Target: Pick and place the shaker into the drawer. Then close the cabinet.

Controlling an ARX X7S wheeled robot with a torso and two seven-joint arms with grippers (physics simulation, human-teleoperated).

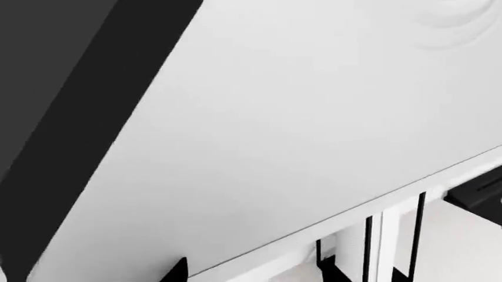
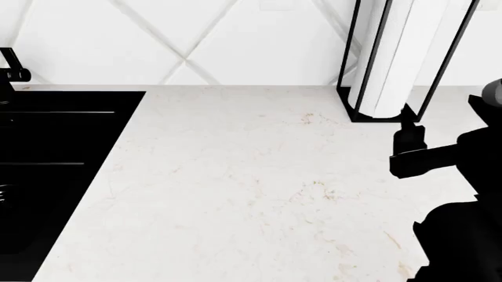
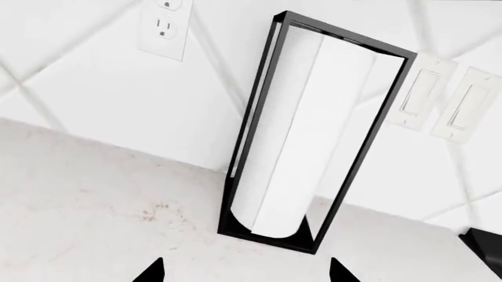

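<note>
Neither the shaker nor the drawer shows in any view. In the right wrist view my right gripper (image 3: 244,275) is open, its two black fingertips (image 3: 153,273) spread wide over bare countertop with nothing between them. It points at the paper towel holder. The head view shows the right arm (image 2: 459,176) at the right edge, reaching toward that holder. My left gripper (image 1: 255,276) is also open. Only its dark fingertips (image 1: 176,273) show, close against a large smooth white panel (image 1: 298,129). The left arm is out of the head view.
A black wire holder with a white paper towel roll (image 2: 396,59) stands at the back right of the pale stone countertop (image 2: 251,188). A black sink (image 2: 47,170) with a faucet (image 2: 12,70) lies at the left. An outlet (image 3: 164,26) and switches (image 3: 447,103) are on the wall.
</note>
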